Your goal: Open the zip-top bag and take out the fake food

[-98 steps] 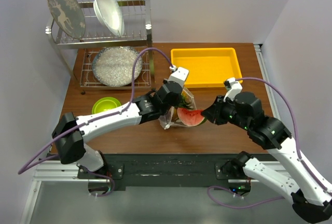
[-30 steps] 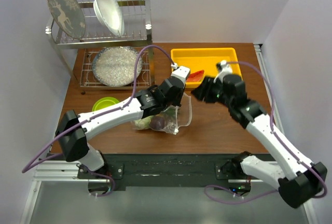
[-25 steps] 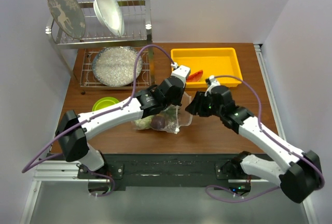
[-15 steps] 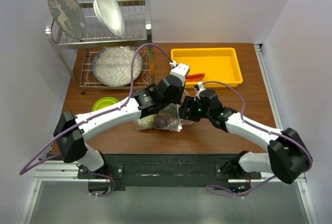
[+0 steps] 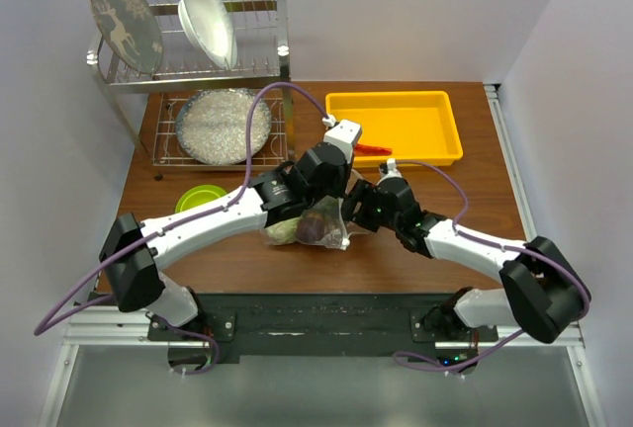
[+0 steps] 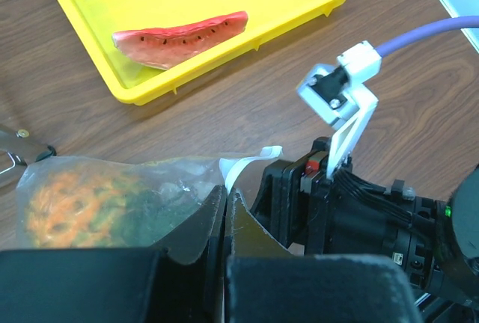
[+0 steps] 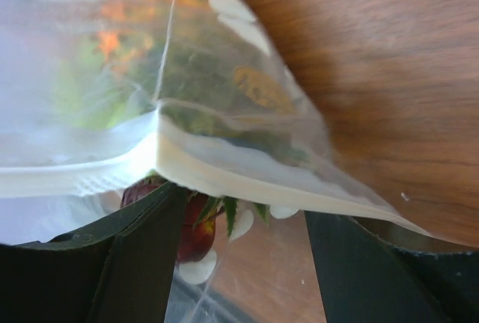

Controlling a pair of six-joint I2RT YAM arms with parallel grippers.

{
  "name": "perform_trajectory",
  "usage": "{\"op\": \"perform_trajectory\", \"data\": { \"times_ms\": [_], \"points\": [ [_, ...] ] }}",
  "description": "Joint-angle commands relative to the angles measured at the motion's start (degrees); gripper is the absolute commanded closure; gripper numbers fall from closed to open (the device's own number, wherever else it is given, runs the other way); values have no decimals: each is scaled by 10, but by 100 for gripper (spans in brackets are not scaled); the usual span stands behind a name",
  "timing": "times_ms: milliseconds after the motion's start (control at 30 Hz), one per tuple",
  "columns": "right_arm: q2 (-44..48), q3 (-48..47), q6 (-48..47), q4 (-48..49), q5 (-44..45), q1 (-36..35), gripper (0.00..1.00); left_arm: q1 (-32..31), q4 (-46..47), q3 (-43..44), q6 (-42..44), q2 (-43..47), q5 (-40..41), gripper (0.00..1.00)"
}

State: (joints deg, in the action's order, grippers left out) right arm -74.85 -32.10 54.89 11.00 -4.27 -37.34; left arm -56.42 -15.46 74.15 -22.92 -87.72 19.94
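The zip-top bag (image 5: pixel 305 226) lies mid-table with fake food inside: an orange pineapple (image 6: pixel 71 196) and a dark red fruit (image 7: pixel 196 229). My left gripper (image 5: pixel 330 204) is shut on the bag's top edge (image 6: pixel 238 164), lifting it. My right gripper (image 5: pixel 353 212) stands open at the bag's mouth. Its fingers (image 7: pixel 138 252) straddle the white zip strip (image 7: pixel 224 177), and the dark red fruit sits by the left finger. A red watermelon slice (image 6: pixel 179 37) lies in the yellow tray (image 5: pixel 435 135), apart from both grippers.
A metal dish rack (image 5: pixel 198 76) with two upright plates and a glittery plate (image 5: pixel 222 126) stands at the back left. A lime-green bowl (image 5: pixel 202 199) sits left of the bag. The yellow tray's rim (image 6: pixel 247 39) is just beyond the bag.
My right arm has swung from the yellow tray back down to the bag's mouth, its jaws widening. The watermelon slice stays in the tray. My left gripper keeps hold of the bag.
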Motion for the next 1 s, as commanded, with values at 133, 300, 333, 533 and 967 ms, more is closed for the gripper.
{"op": "perform_trajectory", "data": {
  "times_ms": [133, 300, 333, 533, 967],
  "points": [
    [6, -6, 9, 64, 45, -19, 36, -1, 36, -3, 11, 33, 0, 100],
    [22, 3, -2, 59, -16, -32, 34, -1, 56, -13, 32, 28, -10, 100],
    [25, 4, -2, 53, -34, -32, 31, -2, 60, -15, 32, 28, -17, 100],
    [2, -2, -8, 82, -125, -32, 28, -2, 91, -20, 30, 16, -60, 100],
    [-95, 40, 47, 259, -217, -32, 24, -11, 124, -11, 11, -25, -88, 100]
  ]
}}
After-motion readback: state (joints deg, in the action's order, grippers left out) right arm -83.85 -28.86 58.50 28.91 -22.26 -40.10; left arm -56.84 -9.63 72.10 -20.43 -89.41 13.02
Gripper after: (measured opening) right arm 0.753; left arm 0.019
